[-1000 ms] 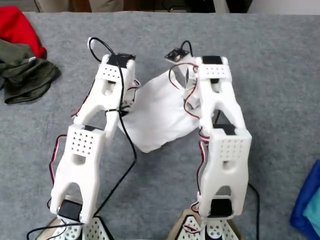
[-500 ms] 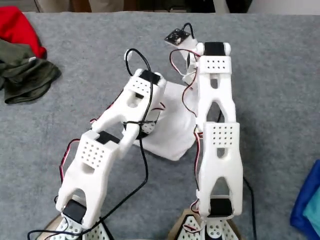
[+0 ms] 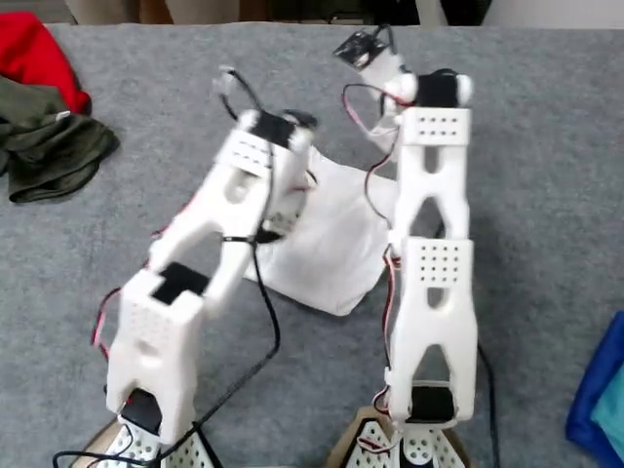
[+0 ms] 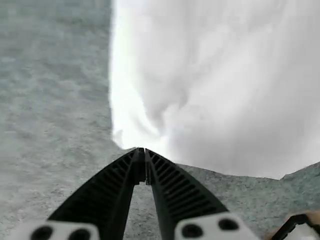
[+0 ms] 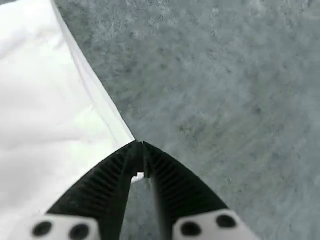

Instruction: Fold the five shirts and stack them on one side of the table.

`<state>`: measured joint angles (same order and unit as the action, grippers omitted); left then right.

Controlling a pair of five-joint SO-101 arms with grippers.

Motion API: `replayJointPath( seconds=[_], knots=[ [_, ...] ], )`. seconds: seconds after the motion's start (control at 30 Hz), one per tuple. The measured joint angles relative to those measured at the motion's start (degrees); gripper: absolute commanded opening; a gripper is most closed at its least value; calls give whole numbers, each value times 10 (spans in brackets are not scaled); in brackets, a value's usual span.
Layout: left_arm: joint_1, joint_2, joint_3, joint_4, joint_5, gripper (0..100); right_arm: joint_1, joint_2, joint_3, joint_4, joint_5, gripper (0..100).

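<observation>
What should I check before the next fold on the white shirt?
1. Right gripper shut on crumpled white shirt hem: not ok, no cloth shows in its grip.
2. Left gripper shut on the shirt's edge: not ok, its tips are empty.
3. Shirt lying flat: cannot tell, arms cover part.
4. Left arm's black cable off the cloth: not ok, it hangs across the near edge.
5. Red garment and olive-green garment clear of both arms: ok.

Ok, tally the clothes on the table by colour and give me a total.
red garment: 1
dark green garment: 1
white shirt: 1
blue garment: 1
teal garment: 1, cut off by the picture's edge, apparently a separate piece
Total: 5
</observation>
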<state>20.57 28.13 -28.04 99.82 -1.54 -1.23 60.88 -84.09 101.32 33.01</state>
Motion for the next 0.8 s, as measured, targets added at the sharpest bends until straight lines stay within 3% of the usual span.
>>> replayJointPath(
  seconds=[0.27, 0.43, 0.8],
  knots=[
    [-98, -131, 1, 3, 0, 21, 48, -279, 340, 0, -103, 9],
    [-102, -219, 34, 3, -21, 21, 47, -486, 615, -18, -164, 7],
    [-135, -498, 297, 3, -23, 21, 54, -743, 950, -59, -183, 9]
  ],
)
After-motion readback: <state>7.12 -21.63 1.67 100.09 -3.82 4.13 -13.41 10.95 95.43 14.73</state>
